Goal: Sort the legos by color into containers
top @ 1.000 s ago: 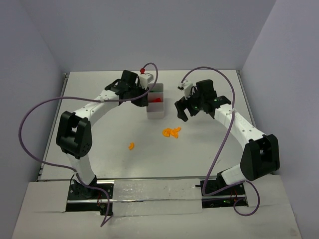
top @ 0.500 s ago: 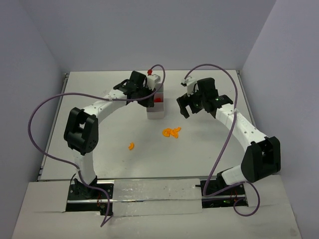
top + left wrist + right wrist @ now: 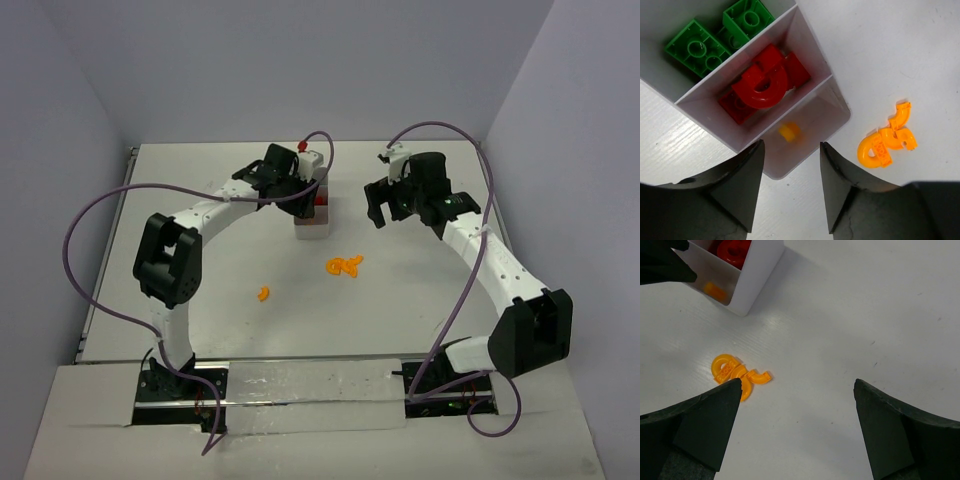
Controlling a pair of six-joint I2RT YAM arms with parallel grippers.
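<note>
Left gripper apart, empty, above the tray's end compartment, which holds one orange piece. Red legos fill the middle compartment, green legos the far one. Right gripper wide apart, empty, over the surface. Orange cluster lies loose near the tray; lone orange lego well apart.

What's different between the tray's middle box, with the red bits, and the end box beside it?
The middle compartment is crowded with several red legos, one a curved arch; the end compartment holds a single small orange piece. The middle one's floor is mostly covered; the end one's is mostly bare. Both are square, open-topped sections of one white tray.
</note>
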